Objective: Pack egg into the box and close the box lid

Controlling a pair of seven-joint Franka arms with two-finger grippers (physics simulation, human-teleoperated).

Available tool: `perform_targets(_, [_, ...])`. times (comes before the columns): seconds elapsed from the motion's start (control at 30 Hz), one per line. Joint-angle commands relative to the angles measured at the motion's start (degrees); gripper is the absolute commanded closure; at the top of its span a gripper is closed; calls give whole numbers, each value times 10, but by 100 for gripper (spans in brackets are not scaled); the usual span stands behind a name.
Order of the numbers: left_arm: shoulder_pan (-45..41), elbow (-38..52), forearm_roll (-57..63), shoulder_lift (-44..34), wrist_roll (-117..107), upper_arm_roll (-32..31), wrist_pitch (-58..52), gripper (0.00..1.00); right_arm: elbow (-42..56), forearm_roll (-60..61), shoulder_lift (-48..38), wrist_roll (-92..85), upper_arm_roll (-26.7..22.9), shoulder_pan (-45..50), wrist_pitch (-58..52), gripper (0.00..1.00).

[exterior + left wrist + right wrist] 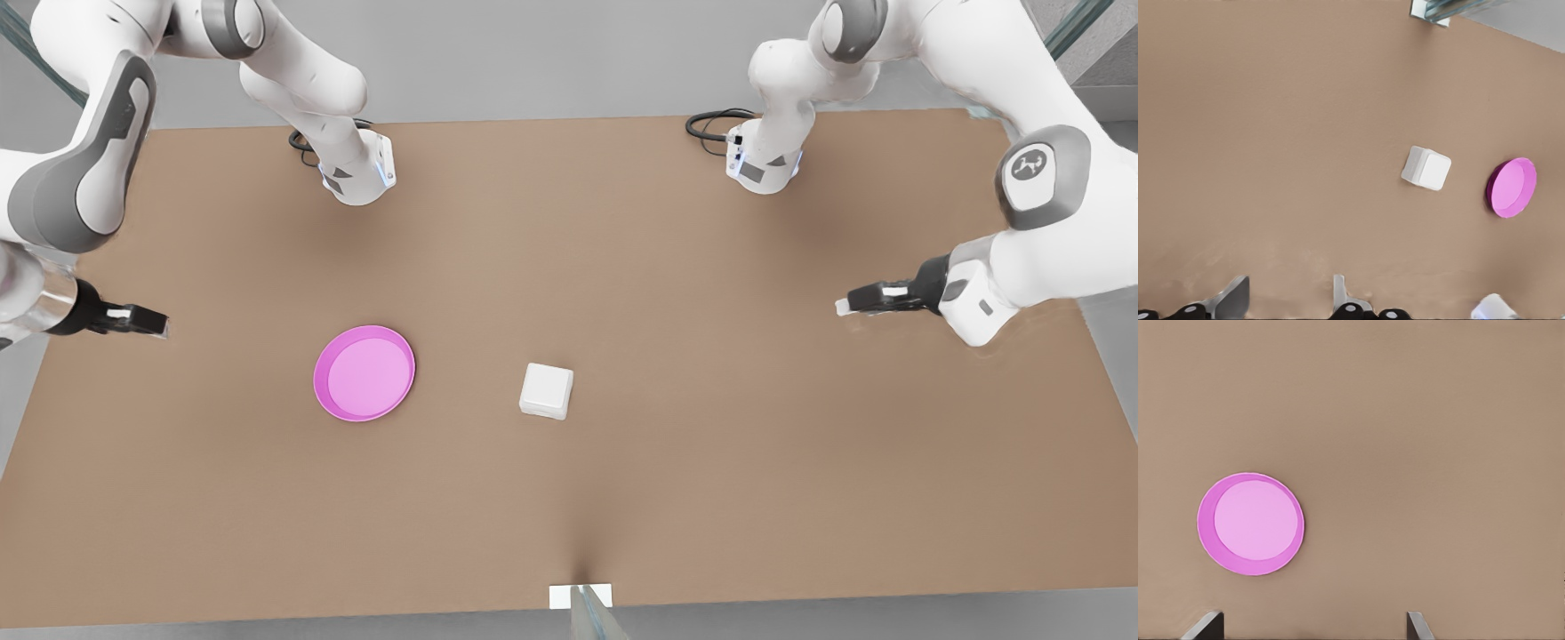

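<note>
Matt brown table (711,462), like smooth board; a smooth white plastic-looking box (546,390), lid down; a glossy pink plate (364,372); glossy white arm shells.

On the brown counter (711,498) only the closed white box (546,390) and the pink plate (364,372) stand in the way, well apart with an open lane between them, while the left pincer (841,307) and the right pincer (164,325), fingers spread, hover over opposite edges.
</note>
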Motion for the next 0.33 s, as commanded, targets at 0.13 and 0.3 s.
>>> perform_targets(0.13, [16, 86, 192, 57, 103, -10, -26, 0, -39, 8, -64, -2, 6, 22, -2, 0])
perform_targets(0.3, [34, 88, 193, 84, 57, -9, -58, 0, -102, 7, -99, 1, 3, 23, 28, 0])
